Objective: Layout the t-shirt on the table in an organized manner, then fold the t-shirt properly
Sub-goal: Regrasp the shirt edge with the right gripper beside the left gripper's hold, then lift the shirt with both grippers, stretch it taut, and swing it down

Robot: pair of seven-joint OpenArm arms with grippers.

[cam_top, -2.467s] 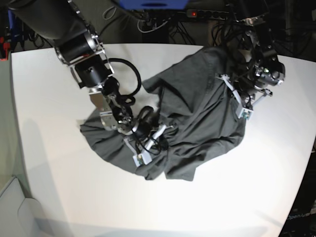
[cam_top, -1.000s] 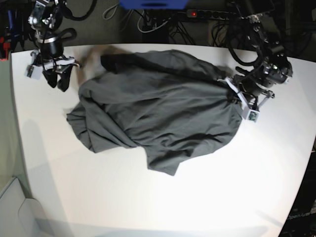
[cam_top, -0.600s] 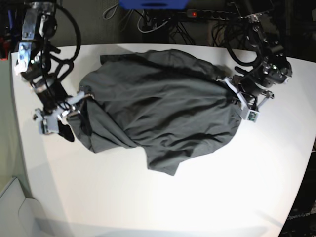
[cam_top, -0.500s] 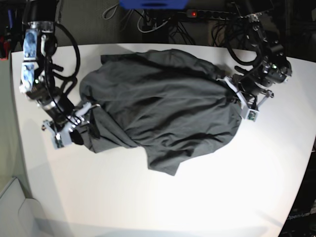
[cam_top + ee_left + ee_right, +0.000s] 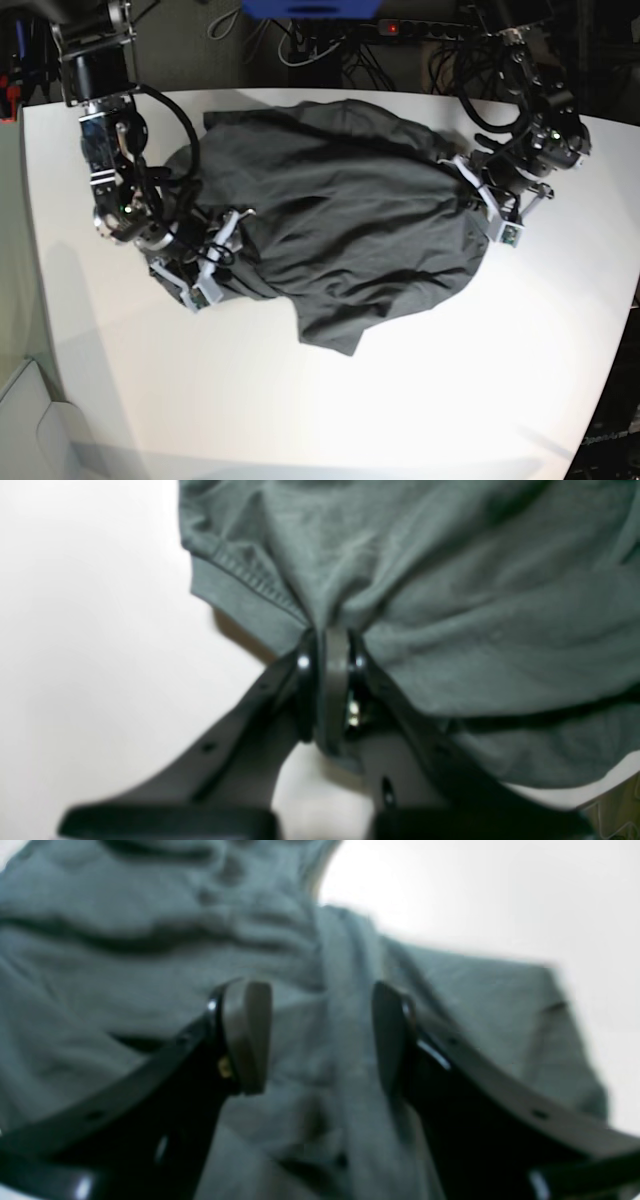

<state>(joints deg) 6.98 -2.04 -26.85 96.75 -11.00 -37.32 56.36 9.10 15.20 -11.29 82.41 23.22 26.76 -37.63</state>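
The dark grey t-shirt [image 5: 350, 230] lies crumpled and partly spread across the middle of the white table [image 5: 400, 400]. My left gripper [image 5: 466, 186] is at the shirt's right edge. In the left wrist view it [image 5: 330, 647] is shut on a bunched fold of the t-shirt [image 5: 450, 605] beside a stitched hem. My right gripper [image 5: 232, 243] is low over the shirt's left side. In the right wrist view it [image 5: 320, 1040] stands open, with wrinkled cloth [image 5: 150, 950] beneath and between its fingers [image 5: 247, 1035]. Whether the pads touch the fabric cannot be told.
A power strip and tangled cables [image 5: 420, 35] run behind the table's far edge, next to a blue object [image 5: 310, 8]. The table's rounded edge curves down the left [image 5: 35, 300] and right sides. Bare white tabletop lies in front of the shirt.
My right arm swung from the far left corner down along the shirt's left edge and onto the cloth, its jaws widening. The left gripper and its hold stayed put.
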